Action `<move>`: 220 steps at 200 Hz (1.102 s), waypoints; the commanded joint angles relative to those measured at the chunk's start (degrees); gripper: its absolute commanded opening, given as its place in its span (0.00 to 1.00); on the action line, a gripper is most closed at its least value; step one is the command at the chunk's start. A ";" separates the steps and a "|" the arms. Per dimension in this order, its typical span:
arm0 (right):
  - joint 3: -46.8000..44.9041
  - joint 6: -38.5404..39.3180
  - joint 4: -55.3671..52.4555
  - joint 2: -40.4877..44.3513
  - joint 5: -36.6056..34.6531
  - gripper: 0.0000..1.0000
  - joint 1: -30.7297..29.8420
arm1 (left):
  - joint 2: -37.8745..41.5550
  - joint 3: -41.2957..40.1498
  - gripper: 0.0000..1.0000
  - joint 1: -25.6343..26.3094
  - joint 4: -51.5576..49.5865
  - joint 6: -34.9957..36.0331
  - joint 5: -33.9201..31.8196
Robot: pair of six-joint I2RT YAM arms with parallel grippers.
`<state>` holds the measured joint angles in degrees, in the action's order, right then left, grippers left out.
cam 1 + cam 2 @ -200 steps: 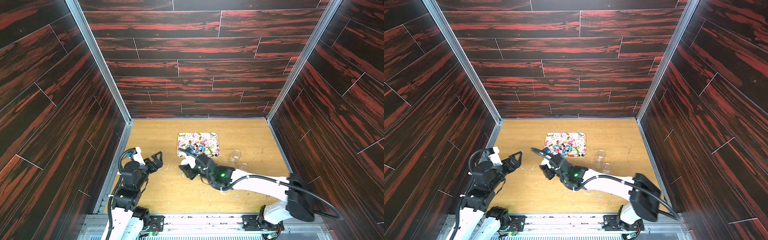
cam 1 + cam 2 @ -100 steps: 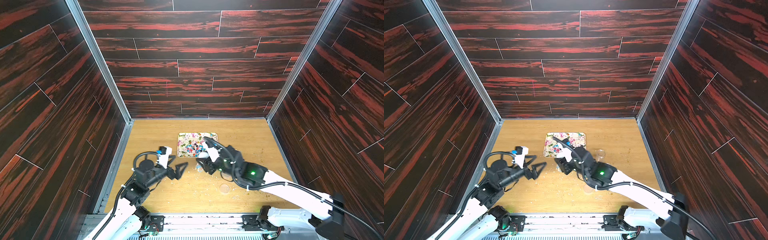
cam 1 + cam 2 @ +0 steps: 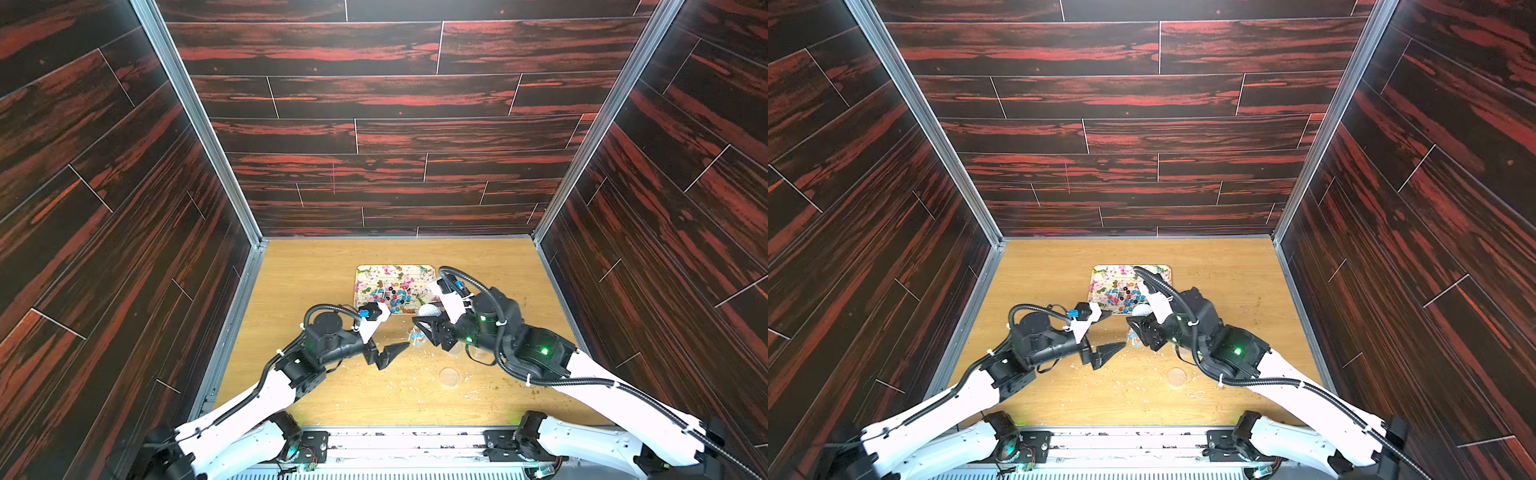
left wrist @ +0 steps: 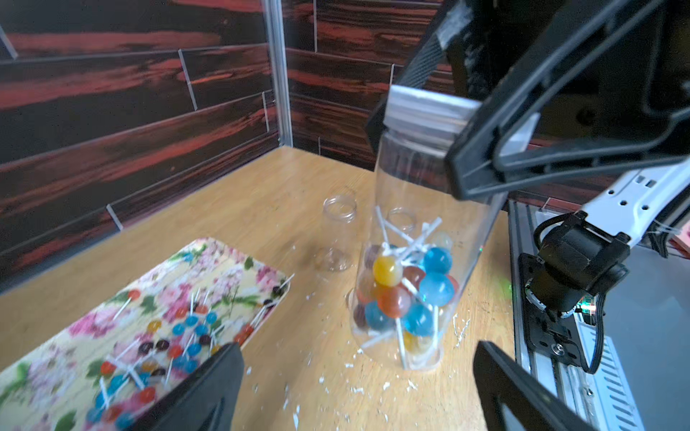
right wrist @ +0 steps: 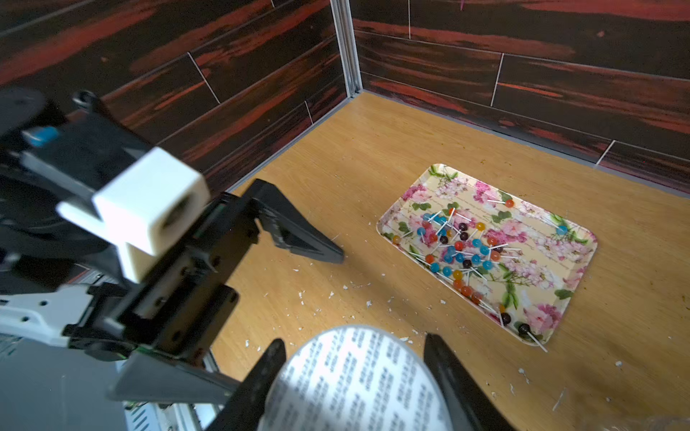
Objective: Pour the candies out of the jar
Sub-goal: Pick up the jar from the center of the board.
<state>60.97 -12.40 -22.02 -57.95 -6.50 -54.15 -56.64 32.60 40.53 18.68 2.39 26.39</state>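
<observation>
A clear jar stands nearly upright, with candies on white sticks heaped in its bottom. My right gripper is shut on its white lid, gripping from the right. I cannot tell whether the jar's base touches the table. In both top views the jar is just in front of the floral tray. More candies lie scattered on that tray. My left gripper is open and high above the table, pointing at the jar from the left, with nothing between its fingers.
Two empty clear jars stand behind the held one, near my right arm. A loose clear lid lies on the table towards the front. Pale crumbs are strewn over the wooden tabletop. Dark panelled walls close in three sides.
My left arm has reached forward and right, from near the left wall to beside the jar. My right gripper has shifted right, to in front of the tray.
</observation>
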 commanded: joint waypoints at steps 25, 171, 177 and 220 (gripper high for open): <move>2.60 -1.61 0.28 1.67 6.22 0.40 1.98 | -4.28 5.05 1.00 1.28 6.56 3.59 7.10; -0.87 -6.89 9.94 2.76 15.72 0.39 4.14 | -5.56 6.64 0.92 2.18 7.47 0.57 6.87; -0.87 -6.93 9.81 2.76 15.87 0.39 4.22 | -5.65 6.76 0.91 2.18 7.79 0.38 7.12; -0.79 -7.02 9.38 3.11 16.26 0.39 4.62 | -8.28 8.08 0.80 2.18 9.14 -1.09 11.17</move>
<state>60.14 -18.68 -14.92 -56.55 8.45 -49.98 -63.46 38.24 42.48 26.00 2.24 34.44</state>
